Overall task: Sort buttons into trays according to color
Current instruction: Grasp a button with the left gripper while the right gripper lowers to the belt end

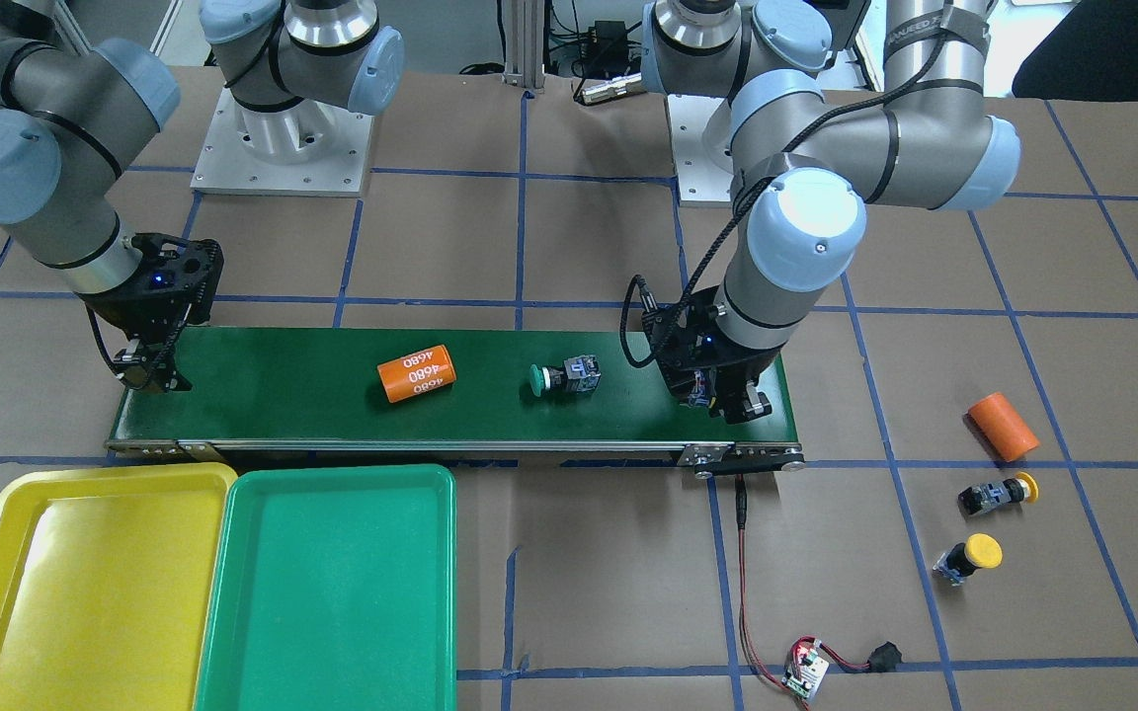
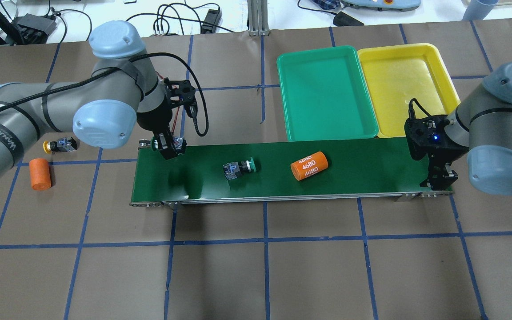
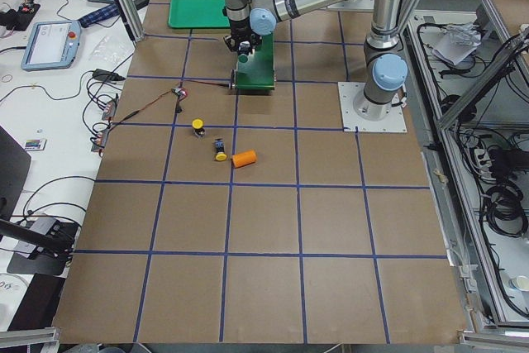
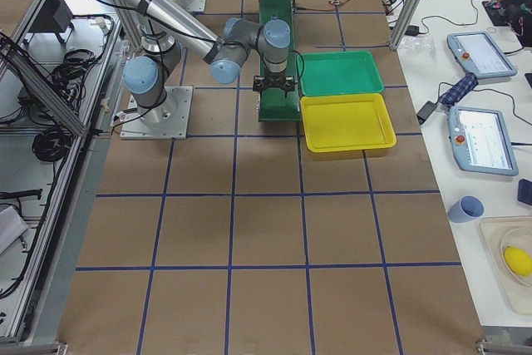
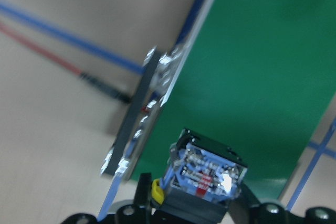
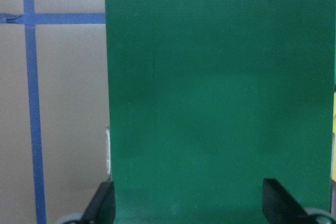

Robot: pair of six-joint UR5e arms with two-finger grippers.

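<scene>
The front view's bottom edge cuts off the yellow tray (image 1: pixel 115 472) and the green tray (image 1: pixel 342 472).

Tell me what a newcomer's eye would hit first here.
A dark-green belt crosses mid-table, carrying an orange cylinder marked 4680 and a green button. A yellow tray and a green tray sit side by side beside it. The left gripper grips a second button over the belt's end.

The brown table (image 2: pixel 256 266), gridded with blue tape, carries a conveyor belt (image 2: pixel 371 178) across its middle. A green tray (image 2: pixel 327 89) and a yellow tray (image 2: pixel 407 80) sit far right. Two yellow buttons (image 1: pixel 999 491) and an orange cylinder (image 2: pixel 40 174) lie at the left.
</scene>
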